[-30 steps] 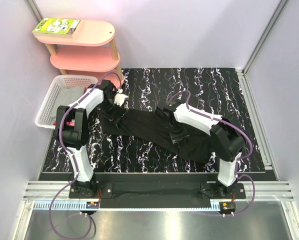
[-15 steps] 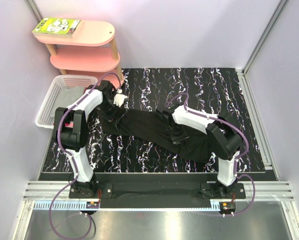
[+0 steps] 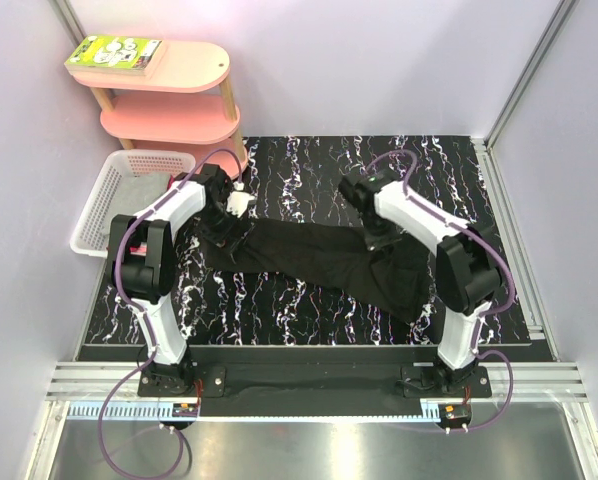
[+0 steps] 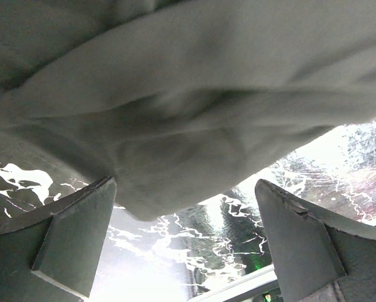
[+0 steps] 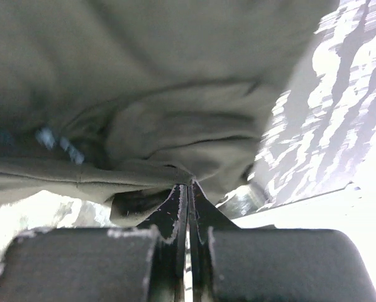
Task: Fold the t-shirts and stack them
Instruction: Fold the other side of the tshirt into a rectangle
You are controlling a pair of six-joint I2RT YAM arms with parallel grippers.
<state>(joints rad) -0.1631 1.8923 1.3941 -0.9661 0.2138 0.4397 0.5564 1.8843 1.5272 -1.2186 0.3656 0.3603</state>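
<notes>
Your black t-shirt (image 3: 299, 255) lies pulled out in a rumpled band across the marbled table (image 3: 309, 165), to the right of the white basket (image 3: 94, 225). Your right gripper (image 5: 188, 189) is at the shirt's end far from the basket, its fingers pressed together and pinching a fold of the cloth. Your left gripper (image 4: 185, 187) is at the shirt's end nearest the basket, its fingers spread wide with the cloth bunched loosely just ahead of them.
</notes>
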